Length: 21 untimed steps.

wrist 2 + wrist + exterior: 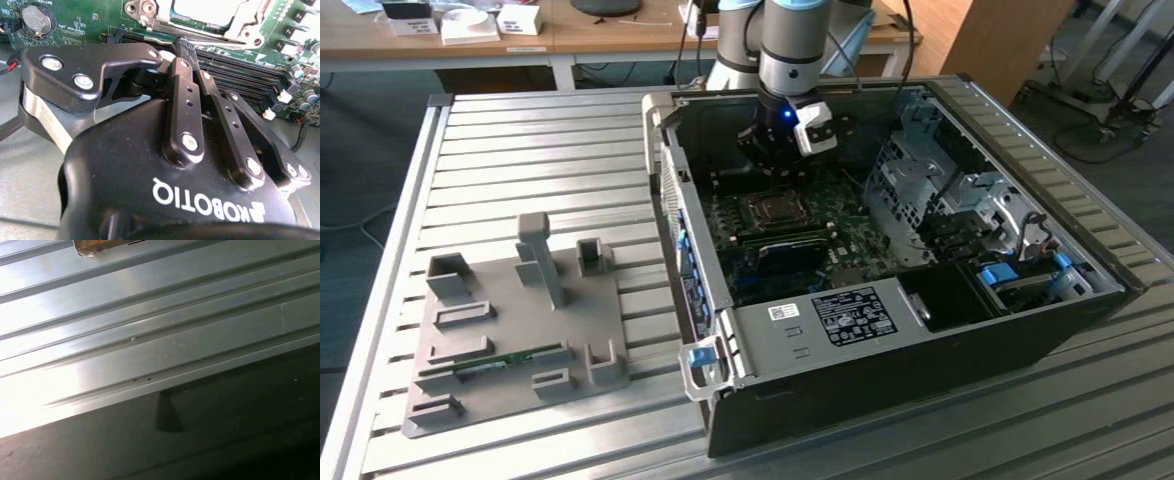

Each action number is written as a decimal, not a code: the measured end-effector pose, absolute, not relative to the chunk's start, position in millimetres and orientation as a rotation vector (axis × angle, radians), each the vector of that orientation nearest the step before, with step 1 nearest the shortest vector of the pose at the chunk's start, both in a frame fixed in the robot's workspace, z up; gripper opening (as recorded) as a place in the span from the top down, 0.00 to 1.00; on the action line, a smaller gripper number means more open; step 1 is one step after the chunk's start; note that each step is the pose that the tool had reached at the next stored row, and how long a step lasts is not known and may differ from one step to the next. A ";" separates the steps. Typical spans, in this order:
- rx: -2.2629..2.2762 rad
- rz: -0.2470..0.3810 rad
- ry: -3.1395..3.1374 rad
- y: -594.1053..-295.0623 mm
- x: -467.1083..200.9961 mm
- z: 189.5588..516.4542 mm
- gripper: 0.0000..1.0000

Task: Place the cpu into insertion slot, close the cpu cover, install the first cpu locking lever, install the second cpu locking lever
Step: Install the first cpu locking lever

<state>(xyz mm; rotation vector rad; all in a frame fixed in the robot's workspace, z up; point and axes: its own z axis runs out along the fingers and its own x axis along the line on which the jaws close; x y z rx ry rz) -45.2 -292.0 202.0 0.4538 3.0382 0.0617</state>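
Beside the cpu cover (210, 20), long memory slots (240, 75), claw (182, 47) overhead.

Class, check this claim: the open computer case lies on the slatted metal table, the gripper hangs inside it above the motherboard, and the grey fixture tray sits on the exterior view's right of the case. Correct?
Not quite. In the exterior view the grey fixture tray sits on that view's left of the computer case, not its right. The rest holds: the case lies on the slatted metal table and the gripper hangs above the motherboard.

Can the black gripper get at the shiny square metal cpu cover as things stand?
Probably yes: the black gripper hangs inside the open computer case, close beside the shiny square metal cpu cover, and nothing stands between them.
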 end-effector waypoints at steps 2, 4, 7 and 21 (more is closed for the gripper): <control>0.452 0.035 3.036 -292.1 -45.2 201.5 0.89; 0.451 0.012 3.033 -292.0 -45.2 200.8 0.89; 0.449 -0.014 3.031 -292.1 -45.2 200.2 0.89; 0.449 -0.026 3.030 -288.0 -45.9 202.0 0.89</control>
